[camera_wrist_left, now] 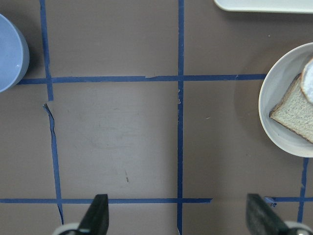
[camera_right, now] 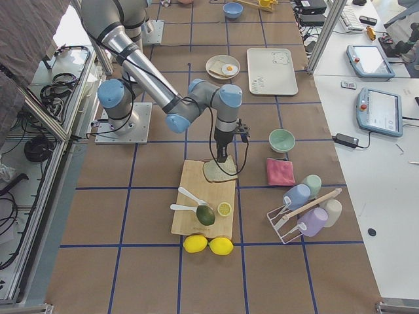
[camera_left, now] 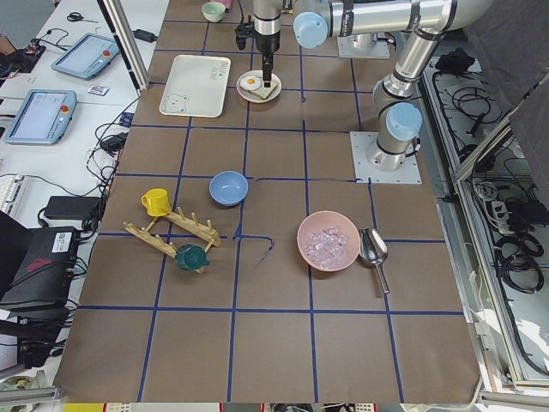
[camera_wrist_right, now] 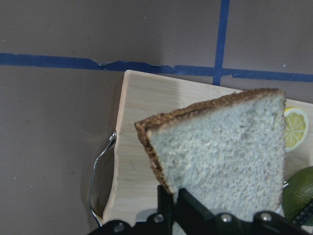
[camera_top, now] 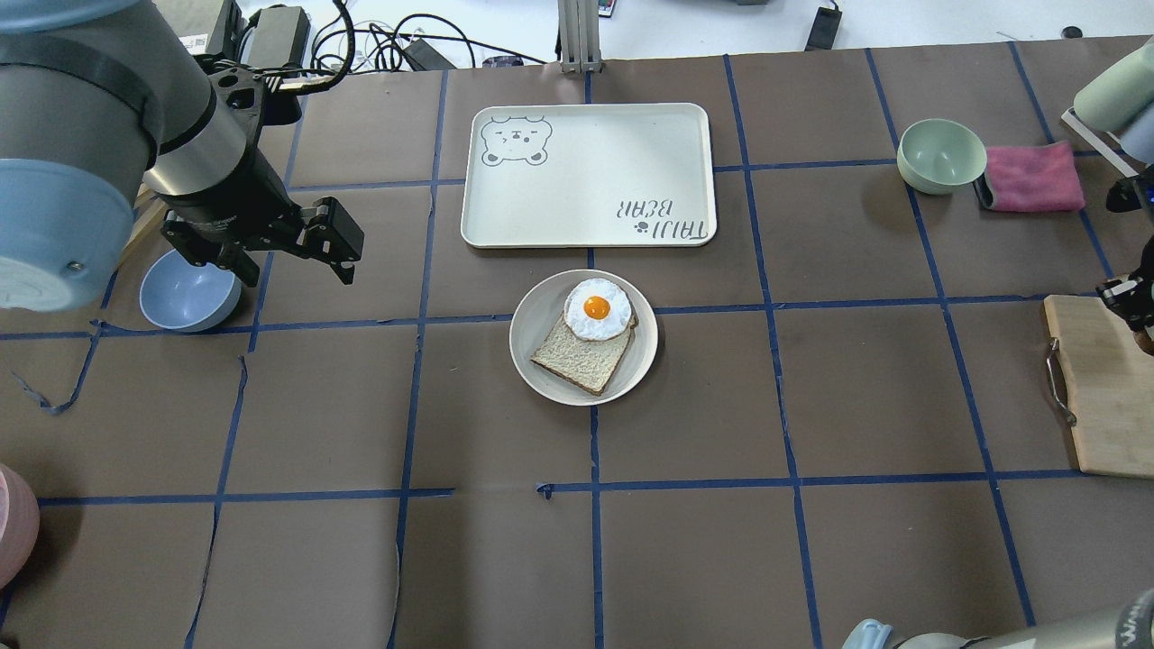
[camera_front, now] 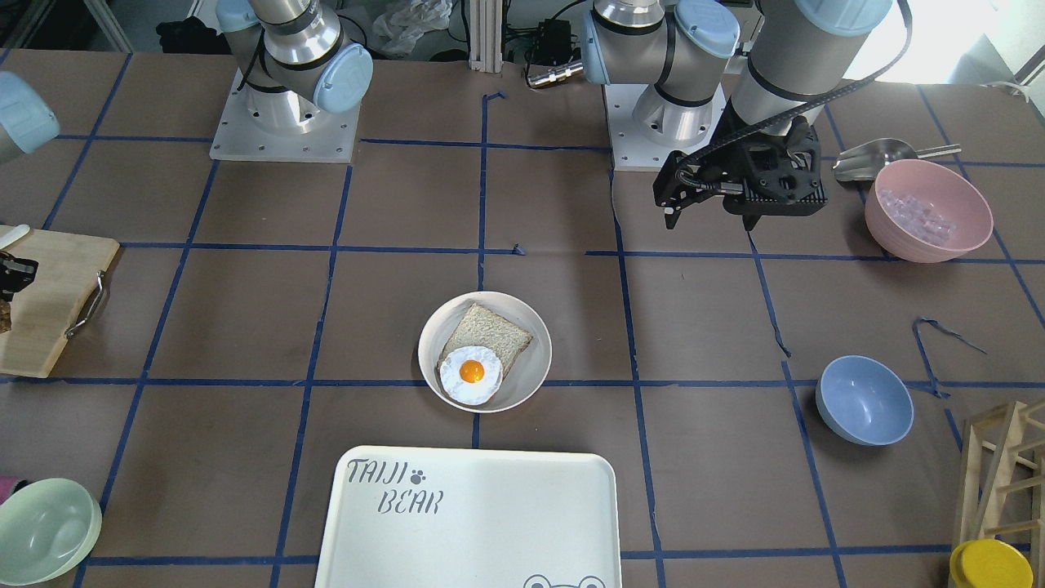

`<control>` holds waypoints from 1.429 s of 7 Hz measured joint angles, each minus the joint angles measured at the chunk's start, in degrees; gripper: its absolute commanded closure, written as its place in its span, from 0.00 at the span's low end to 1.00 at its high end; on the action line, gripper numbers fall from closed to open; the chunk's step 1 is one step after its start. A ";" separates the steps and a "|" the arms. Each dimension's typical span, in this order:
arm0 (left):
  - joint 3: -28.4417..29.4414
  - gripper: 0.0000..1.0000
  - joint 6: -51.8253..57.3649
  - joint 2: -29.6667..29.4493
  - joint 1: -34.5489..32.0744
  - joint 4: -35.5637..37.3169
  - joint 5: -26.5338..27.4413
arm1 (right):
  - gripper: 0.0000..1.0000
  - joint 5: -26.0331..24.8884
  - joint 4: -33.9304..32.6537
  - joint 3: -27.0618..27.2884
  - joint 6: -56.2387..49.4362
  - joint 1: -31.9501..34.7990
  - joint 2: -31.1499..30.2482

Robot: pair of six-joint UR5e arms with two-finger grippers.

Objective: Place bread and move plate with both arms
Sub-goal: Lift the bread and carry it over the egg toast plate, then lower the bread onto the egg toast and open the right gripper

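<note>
Right fingers [camera_wrist_right: 168,201] grip the bread [camera_wrist_right: 220,152], one hidden behind it.

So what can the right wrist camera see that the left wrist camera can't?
Only the right wrist view shows the bread pinched in the right gripper, with a wooden cutting board, a lemon slice and a green fruit behind it. Only the left wrist view shows the plate holding a tan slice, a blue bowl, the tray edge and the open left gripper. Both show the brown table with blue tape lines.
</note>
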 measured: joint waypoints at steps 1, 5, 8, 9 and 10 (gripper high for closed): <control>-0.01 0.00 0.01 0.00 0.11 0.00 -0.05 | 1.00 -0.83 1.86 -0.38 4.94 4.31 -1.65; -0.05 0.00 0.01 0.05 0.24 -0.02 -0.10 | 1.00 3.83 10.33 -4.04 47.13 36.64 -2.23; 0.01 0.00 0.01 0.14 0.31 0.06 -0.12 | 1.00 12.47 10.49 -16.41 74.99 54.97 8.83; 0.04 0.00 0.03 0.21 0.32 0.08 -0.07 | 1.00 13.82 11.21 -21.02 80.67 57.94 12.28; 0.08 0.00 0.06 0.28 0.32 0.10 0.02 | 1.00 15.67 12.40 -23.52 85.02 59.32 14.30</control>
